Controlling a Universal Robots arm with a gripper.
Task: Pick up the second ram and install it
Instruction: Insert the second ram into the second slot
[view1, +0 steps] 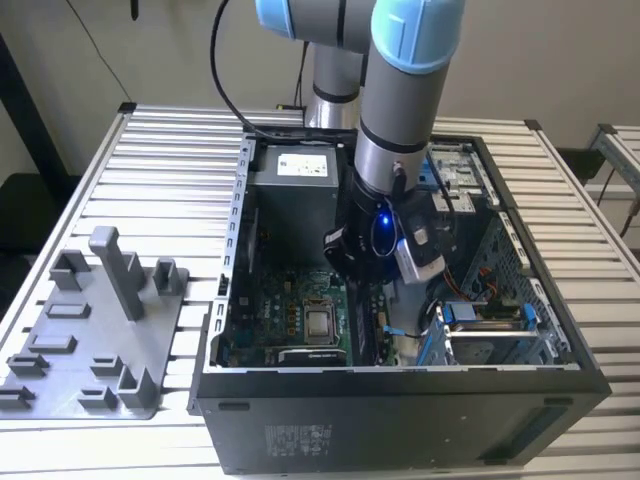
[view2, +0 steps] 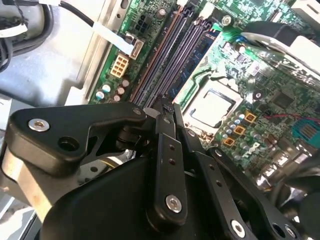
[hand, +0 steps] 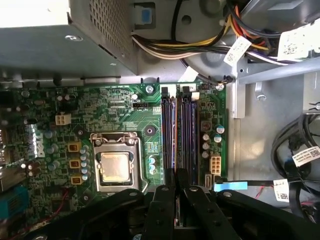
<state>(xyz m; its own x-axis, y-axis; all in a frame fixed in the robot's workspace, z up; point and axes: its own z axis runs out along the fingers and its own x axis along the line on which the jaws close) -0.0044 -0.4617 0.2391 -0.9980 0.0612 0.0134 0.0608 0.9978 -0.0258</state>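
- One slatted metal worktop (view1: 170, 160) carries everything.
- On it lies an open black computer case (view1: 400, 425), open side up.
- From above, the grey-and-blue arm (view1: 400, 110) dips into the case.
- Beside the case, on the exterior view's left, sits a grey fixture tray (view1: 90, 350) with upright posts.
- Inside the case, a green motherboard (hand: 115, 107) lies flat, with a power supply (view1: 295, 185) at its far end.
- Parallel memory slots (hand: 177, 130) run alongside the processor socket (hand: 116, 167).
- In both wrist views the tool (hand: 176, 180) (view2: 165, 107) hangs over these slots. Its fingers (hand: 164, 205) are drawn together, tips nearly touching, and I cannot tell whether they pinch anything.
- Whether the second ram stands in one of the slots, I cannot tell.
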